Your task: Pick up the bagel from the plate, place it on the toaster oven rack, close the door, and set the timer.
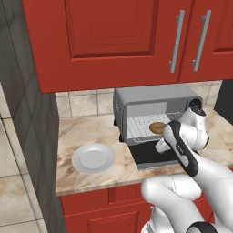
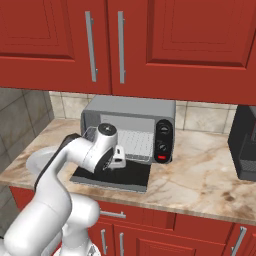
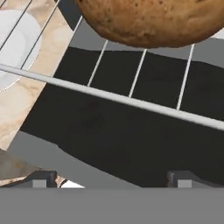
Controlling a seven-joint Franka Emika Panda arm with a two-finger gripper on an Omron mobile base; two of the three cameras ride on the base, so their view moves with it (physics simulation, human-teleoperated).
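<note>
The bagel is seen lying on the rack of the toaster oven; door folded down; gripper fingers spread, released; plate bare.

chunky glossy white arm, rounded shells split by dark joint bands, black cap seen on one joint, small dark fingertips

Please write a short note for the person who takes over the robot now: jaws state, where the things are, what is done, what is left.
Gripper: jaws open, holding nothing, just in front of the rack.
Bagel: lying on the rack inside the toaster oven.
Plate: bare, on the counter left of the oven.
Door: open, folded down flat.
Done: bagel moved from plate to rack.
Left: pull the arm back, close the door, set the timer on the right-side knobs.
</note>
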